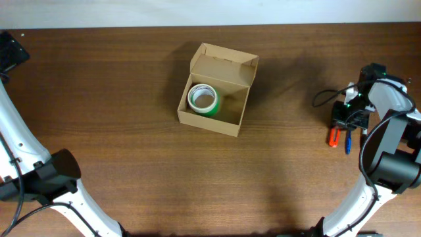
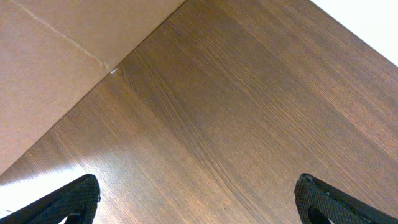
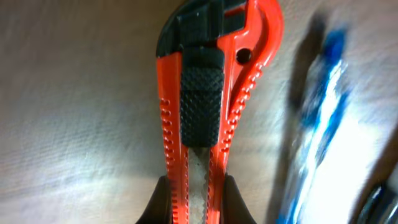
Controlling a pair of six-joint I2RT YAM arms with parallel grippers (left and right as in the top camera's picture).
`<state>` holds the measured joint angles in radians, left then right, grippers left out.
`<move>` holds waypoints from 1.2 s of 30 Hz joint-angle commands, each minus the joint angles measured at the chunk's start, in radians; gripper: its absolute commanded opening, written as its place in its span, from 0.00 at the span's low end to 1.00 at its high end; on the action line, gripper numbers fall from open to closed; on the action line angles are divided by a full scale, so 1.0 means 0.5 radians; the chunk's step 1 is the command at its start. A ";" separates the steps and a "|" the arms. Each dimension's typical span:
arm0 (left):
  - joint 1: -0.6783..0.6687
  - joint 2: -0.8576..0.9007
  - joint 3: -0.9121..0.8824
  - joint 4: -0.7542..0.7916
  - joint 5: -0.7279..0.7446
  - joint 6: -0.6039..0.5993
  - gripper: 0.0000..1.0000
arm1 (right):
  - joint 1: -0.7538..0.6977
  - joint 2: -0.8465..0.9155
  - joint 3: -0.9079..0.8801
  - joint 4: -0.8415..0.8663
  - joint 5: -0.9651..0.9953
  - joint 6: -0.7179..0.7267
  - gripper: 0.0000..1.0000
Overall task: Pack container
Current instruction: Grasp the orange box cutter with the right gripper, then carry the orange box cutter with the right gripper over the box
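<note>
Right fingers (image 3: 193, 202) are pinching the light, stiff, slippery cutter (image 3: 205, 106) near its lower-frame end; left fingers (image 2: 68, 202) are spread.

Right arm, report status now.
Right gripper shut on red box cutter. Left gripper open, empty. Box open, tape roll inside. Blue pen beside cutter.

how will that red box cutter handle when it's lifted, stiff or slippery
The red box cutter looks like rigid plastic, so probably stiff and light. The right gripper pinches its narrow sides, so it may pivot. Its flat body shouldn't roll.
</note>
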<state>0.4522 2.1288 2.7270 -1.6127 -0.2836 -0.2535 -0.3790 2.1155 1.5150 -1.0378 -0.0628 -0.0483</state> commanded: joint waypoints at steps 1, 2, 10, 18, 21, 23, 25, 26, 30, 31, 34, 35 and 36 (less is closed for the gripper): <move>0.005 -0.028 -0.008 -0.002 0.008 0.017 1.00 | 0.066 0.014 0.222 -0.114 -0.176 0.022 0.04; 0.005 -0.027 -0.008 -0.002 0.008 0.017 1.00 | 0.088 0.006 0.296 -0.156 -0.183 0.022 0.04; 0.005 -0.027 -0.008 -0.002 0.008 0.017 1.00 | 0.371 -0.018 1.170 -0.597 -0.175 0.022 0.04; 0.005 -0.028 -0.008 -0.002 0.008 0.017 1.00 | 0.948 -0.018 1.881 -0.970 -0.108 -0.207 0.04; 0.005 -0.027 -0.008 -0.002 0.008 0.017 1.00 | 1.219 -0.018 1.930 -1.026 -0.011 -0.389 0.03; 0.005 -0.027 -0.008 -0.002 0.008 0.017 1.00 | 1.353 -0.012 1.920 -1.066 -0.009 -0.547 0.04; 0.005 -0.028 -0.008 -0.002 0.008 0.017 1.00 | 1.472 -0.001 1.905 -1.091 -0.009 -0.669 0.03; 0.005 -0.027 -0.008 -0.002 0.008 0.017 1.00 | 1.548 0.007 1.890 -1.089 -0.011 -0.755 0.04; 0.005 -0.027 -0.008 -0.002 0.008 0.017 1.00 | 1.692 0.049 1.872 -1.061 -0.018 -0.942 0.04; 0.005 -0.028 -0.008 -0.002 0.008 0.017 1.00 | 1.714 0.064 1.871 -1.054 -0.034 -0.976 0.04; 0.005 -0.027 -0.008 -0.002 0.008 0.017 1.00 | 1.753 0.112 1.871 -1.035 -0.083 -1.051 0.04; 0.005 -0.028 -0.008 -0.002 0.008 0.017 1.00 | 1.759 0.143 1.871 -1.035 -0.111 -1.066 0.04; 0.005 -0.027 -0.008 -0.002 0.008 0.017 1.00 | 1.766 0.166 1.871 -1.036 -0.134 -1.075 0.04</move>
<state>0.4519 2.1288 2.7270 -1.6127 -0.2836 -0.2535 0.4931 2.1475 2.4550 -1.5589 -0.0952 -0.5125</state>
